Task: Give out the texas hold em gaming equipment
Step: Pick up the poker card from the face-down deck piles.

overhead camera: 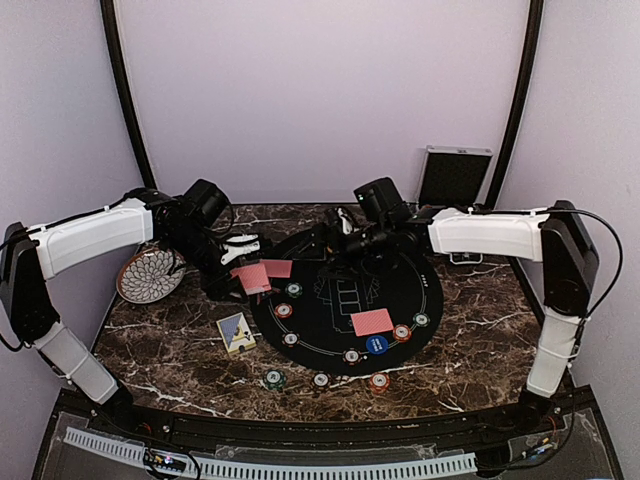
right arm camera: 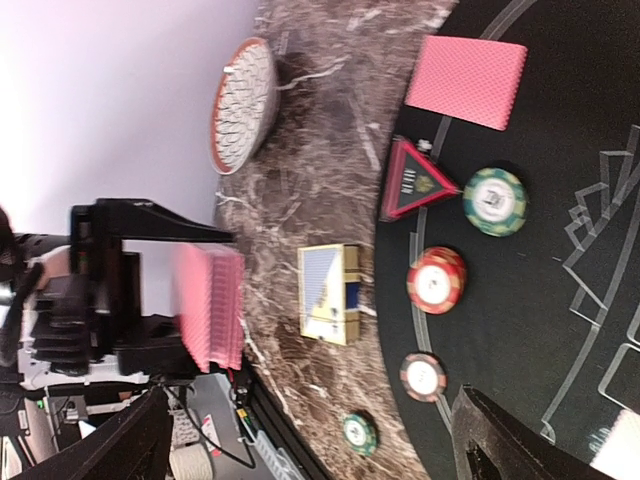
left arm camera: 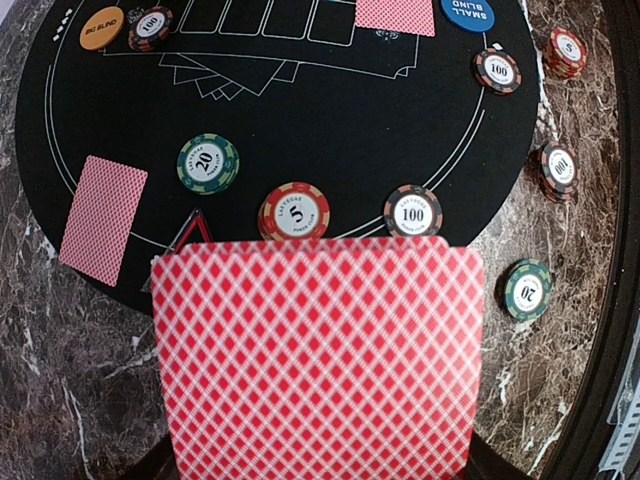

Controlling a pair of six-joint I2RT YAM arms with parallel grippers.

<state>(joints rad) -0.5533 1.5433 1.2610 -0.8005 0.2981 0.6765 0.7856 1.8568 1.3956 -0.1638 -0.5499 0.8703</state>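
My left gripper [overhead camera: 243, 277] is shut on a stack of red-backed playing cards [left arm camera: 315, 360] over the mat's left edge; the stack hides its fingers in the left wrist view. One card [left arm camera: 103, 218] lies face down on the black mat [left arm camera: 330, 130], and another card [overhead camera: 372, 322] lies near the front right. Poker chips ring the mat: a green 20 chip [left arm camera: 208, 163], a red 5 chip [left arm camera: 294, 211] and a 100 chip [left arm camera: 413, 211]. My right gripper [overhead camera: 335, 238] hangs open and empty above the mat's far side, its fingers [right arm camera: 510, 450] wide apart.
A patterned plate [overhead camera: 150, 275] sits at the far left of the marble table. A blue and yellow card box [overhead camera: 236, 333] lies left of the mat. A red triangular marker [right arm camera: 415, 180] sits at the mat's edge. A silver case [overhead camera: 453, 177] leans on the back wall.
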